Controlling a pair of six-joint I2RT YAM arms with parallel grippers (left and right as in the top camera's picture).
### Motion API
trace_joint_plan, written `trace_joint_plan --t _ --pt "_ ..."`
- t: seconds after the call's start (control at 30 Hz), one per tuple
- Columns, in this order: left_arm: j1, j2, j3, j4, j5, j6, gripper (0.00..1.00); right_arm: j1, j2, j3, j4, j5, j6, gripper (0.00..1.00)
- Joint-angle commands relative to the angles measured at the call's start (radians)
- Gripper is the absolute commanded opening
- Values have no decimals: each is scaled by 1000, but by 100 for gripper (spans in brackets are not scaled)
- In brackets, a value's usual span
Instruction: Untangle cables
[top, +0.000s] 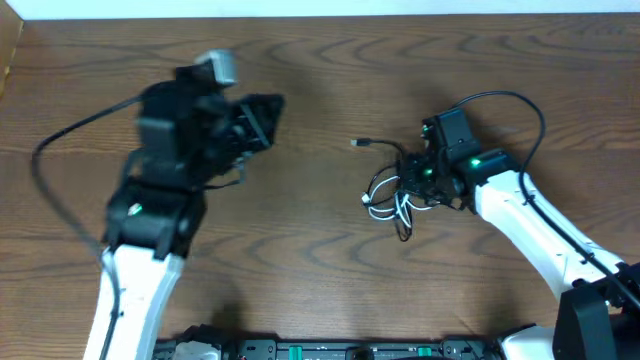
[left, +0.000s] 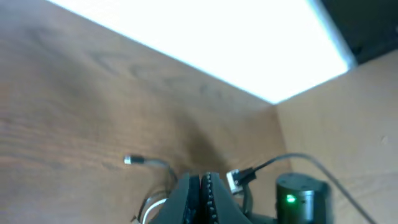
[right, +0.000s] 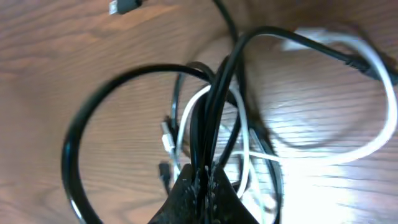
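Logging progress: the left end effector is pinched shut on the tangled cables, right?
No: the right end effector is the one pinched shut on the tangled cables, as the right wrist view shows. The left end effector is shut on nothing.

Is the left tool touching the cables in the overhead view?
No, a wide gap separates the left tool from the cables.

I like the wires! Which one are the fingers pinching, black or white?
The thin black cable; its strands run into the right fingers, while the thin white cable loops beside them.
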Motion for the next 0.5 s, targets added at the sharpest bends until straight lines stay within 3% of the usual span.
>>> trace_joint_plan --t 0.0,0.2,0.33,0.47 --pt "76 -49 36 -42 2 30 7 -42 6 -5 -10 50 -88 1" --pt "79 -2 36 -180 56 94 7 -60 2 9 44 -223 -229 1" --pt "38 63 35 -180 168 168 8 -62 -13 81 -60 -236 -229 1" --pt "-27 127 35 -180 215 241 8 -70 -39 173 -96 -386 -309 1"
